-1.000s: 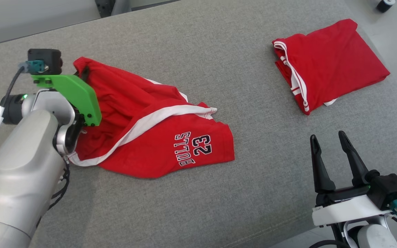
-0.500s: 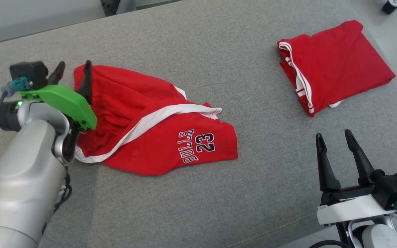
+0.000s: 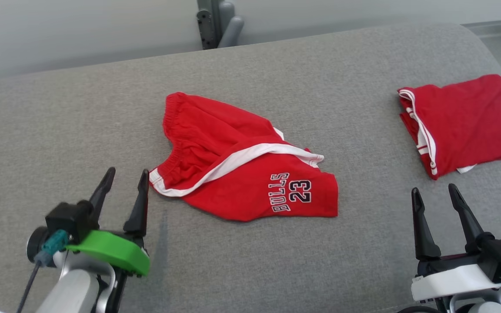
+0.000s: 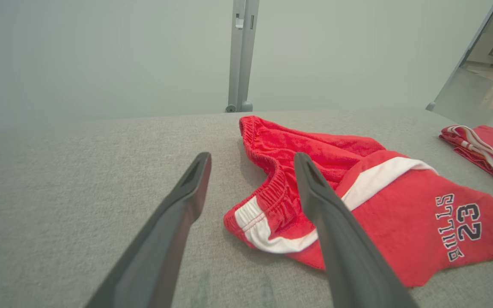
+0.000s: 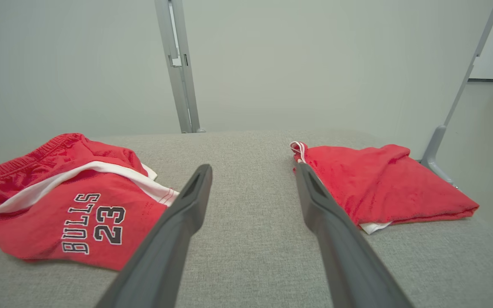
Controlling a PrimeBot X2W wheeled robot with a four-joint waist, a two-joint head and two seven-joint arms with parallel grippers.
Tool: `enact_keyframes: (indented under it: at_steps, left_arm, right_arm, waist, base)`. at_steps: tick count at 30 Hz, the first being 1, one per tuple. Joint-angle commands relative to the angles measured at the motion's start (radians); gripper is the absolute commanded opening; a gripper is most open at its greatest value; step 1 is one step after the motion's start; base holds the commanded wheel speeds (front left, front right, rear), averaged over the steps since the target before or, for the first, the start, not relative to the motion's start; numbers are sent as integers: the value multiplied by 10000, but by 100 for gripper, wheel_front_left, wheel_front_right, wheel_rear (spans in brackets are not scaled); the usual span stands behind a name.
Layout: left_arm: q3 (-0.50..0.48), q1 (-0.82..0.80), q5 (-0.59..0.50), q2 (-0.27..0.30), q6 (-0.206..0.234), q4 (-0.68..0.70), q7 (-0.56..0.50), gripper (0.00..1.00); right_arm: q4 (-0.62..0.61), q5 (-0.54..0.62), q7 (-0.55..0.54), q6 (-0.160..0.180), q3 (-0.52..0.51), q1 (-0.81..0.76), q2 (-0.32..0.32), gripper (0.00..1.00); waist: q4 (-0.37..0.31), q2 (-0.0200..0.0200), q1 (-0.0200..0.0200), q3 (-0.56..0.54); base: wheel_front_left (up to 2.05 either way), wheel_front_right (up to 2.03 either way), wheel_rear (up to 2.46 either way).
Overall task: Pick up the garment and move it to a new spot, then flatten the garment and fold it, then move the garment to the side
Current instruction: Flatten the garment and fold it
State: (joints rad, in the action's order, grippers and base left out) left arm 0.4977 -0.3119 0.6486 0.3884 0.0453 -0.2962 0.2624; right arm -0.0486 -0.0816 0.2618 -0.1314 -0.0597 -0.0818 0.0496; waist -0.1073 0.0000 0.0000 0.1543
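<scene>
The grey tabletop (image 3: 255,261) carries crumpled red shorts (image 3: 233,174) at frame centre, their long axis running from upper left to lower right. The left gripper (image 3: 128,171), lower left, spread and empty, sits just beside their lower-left corner. The right gripper (image 3: 433,188), lower right, likewise spread, lies well apart.

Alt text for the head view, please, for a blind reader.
Crumpled red shorts marked BULLS 23 lie on a grey cushion, a folded red garment to their right. The left pincer and right pincer sit open below, holding nothing.
</scene>
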Motion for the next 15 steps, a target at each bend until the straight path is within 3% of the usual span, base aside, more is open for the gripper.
enact_keyframes:
  at_steps: [1, 15]
  left_arm:
    - [-159, 501, -247, -100, -61, 305, 20, 100]
    - [-2825, 4455, -2763, -1227, -890, 2407, 25, 100]
  right_arm:
    - [27, 105, 42, 16, -17, -98, 23, 100]
    - [385, 149, 42, 16, -242, -572, 16, 100]
  waist:
    - [749, 0, 0, -508]
    - [1322, 0, 0, -1222]
  base:
    - [0, 0, 0]
    - [0, 0, 0]
